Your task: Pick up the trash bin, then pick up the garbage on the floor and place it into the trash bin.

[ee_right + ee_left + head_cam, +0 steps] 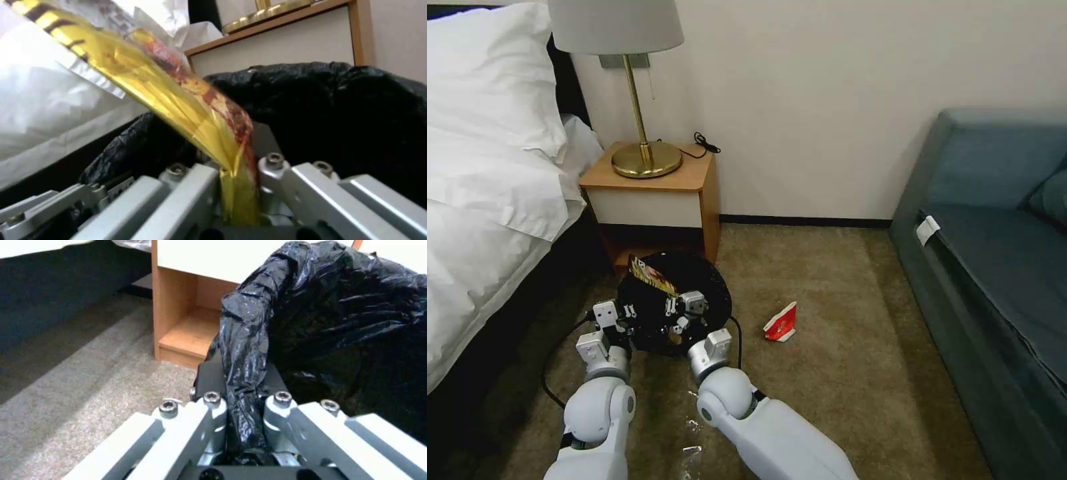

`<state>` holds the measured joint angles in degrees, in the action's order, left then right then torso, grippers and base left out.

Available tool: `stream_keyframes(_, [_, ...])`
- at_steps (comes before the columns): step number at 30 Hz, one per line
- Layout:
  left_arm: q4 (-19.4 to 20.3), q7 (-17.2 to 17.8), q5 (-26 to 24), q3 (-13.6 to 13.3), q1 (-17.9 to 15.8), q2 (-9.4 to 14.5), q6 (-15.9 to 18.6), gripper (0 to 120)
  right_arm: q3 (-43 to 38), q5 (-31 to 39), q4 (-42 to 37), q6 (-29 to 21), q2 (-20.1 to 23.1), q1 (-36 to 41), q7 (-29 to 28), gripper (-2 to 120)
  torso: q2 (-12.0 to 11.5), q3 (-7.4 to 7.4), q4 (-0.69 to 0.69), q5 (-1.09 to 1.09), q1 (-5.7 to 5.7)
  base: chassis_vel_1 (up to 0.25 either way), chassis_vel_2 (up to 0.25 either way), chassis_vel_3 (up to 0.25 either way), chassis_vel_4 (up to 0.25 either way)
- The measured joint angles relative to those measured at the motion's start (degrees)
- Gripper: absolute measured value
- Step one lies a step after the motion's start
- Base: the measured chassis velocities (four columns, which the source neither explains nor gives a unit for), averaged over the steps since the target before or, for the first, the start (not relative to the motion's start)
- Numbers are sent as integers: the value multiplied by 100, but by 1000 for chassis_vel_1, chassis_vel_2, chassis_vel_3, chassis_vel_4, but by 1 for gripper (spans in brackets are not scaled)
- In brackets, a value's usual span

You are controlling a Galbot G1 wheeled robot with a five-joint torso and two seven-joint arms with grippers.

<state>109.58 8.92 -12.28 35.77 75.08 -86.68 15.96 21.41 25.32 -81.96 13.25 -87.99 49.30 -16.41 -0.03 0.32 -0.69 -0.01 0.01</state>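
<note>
Between the right gripper jaws: snack wrapper, clamped by one edge, above the trash bin mouth. Likely light, floppy, slippery foil. Left gripper: pinching the bin's rim liner. Beyond the right gripper: carton, on carpet.

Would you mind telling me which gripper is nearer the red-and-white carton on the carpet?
Right. The right gripper is over the trash bin, beside the red-and-white carton; the left gripper holds the bin's left side.
</note>
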Motion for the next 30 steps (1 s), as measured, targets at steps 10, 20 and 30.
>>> stream_keyframes(10, [4,0,14,-7,-16,1,9,4,2,-63,-27,-39,22,-26,-1,49,0,0,0,0,0,0,0,0,0])
stream_keyframes(20, [32,6,23,-79,2,-6,13,4,34,147,1,-181,19,-222,-106,82,0,0,0,0,0,0,0,0,0])
stream_keyframes(30, [154,9,62,-114,84,2,28,4,240,2454,-568,-1861,720,-902,-728,100,0,0,0,1,0,0,0,0,0])
